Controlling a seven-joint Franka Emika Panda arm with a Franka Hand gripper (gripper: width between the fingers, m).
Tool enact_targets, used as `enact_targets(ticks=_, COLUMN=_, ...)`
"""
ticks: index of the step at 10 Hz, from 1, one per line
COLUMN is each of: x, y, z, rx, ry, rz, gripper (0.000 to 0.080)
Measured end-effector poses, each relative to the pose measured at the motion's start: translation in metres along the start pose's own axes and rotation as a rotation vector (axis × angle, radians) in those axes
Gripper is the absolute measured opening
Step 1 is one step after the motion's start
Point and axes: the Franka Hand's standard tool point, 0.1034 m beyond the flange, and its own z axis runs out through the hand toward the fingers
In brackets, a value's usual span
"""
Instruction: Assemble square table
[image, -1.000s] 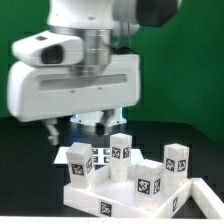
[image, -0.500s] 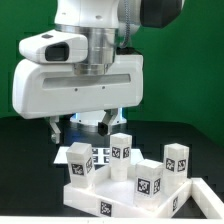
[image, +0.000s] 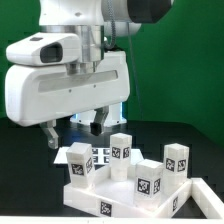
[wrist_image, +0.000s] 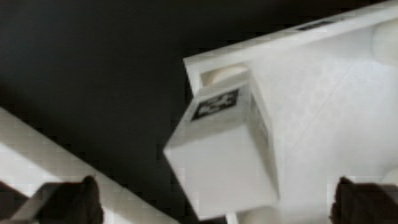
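While my hand (image: 72, 130) hangs above the left part of the dark matte table (image: 25, 175), its two dark fingers (image: 49, 132) are spread apart and hold nothing. Below sits the square tabletop (image: 85, 200), smooth white plastic with a raised rim. Four blocky white legs (image: 121, 152) stand upright inside it, each bearing a black-and-white square tag. Just behind it the marker board (image: 100, 153) lies flat. My wrist view shows one boxy leg (wrist_image: 228, 148) rising from the tabletop's textured white floor (wrist_image: 338, 100).
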Motion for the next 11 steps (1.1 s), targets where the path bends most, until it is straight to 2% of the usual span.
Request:
enact_targets(ticks=4, x=0.005, y=-0.007, z=0.019, rx=0.003, ry=-0.017, rz=0.059, gripper=0.0649)
enact_targets(ticks=6, x=0.013, y=-0.015, z=0.021, rx=-0.001, ry=-0.024, rz=0.106, gripper=0.0649)
enact_targets(ticks=8, x=0.010, y=-0.012, z=0.021, rx=-0.002, ry=-0.025, rz=0.114, gripper=0.0620)
enact_targets(ticks=9, x=0.009, y=-0.012, z=0.021, rx=-0.002, ry=-0.025, rz=0.114, gripper=0.0439)
enact_targets(ticks=10, x=0.009, y=-0.012, z=0.021, rx=0.001, ry=-0.027, rz=0.115, gripper=0.0439)
enact_targets(ticks=11, x=0.008, y=-0.012, z=0.022, rx=0.002, ry=-0.030, rz=0.116, gripper=0.0291)
